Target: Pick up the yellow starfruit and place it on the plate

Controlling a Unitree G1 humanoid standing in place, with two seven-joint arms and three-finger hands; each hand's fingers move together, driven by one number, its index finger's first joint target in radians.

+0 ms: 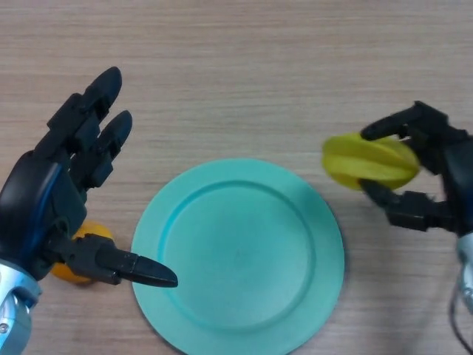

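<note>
Right hand (436,181) pinches the yellow starfruit (369,161) just right of the teal plate (236,255); left hand (63,192) spread open, holding nothing.

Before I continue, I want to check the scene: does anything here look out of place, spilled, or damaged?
Nothing looks spilled or damaged. The plate sits flat and holds nothing. The right hand holds the yellow starfruit beside the plate, not yet over it. One small oddity: an orange object lies half hidden under the open left hand.
</note>
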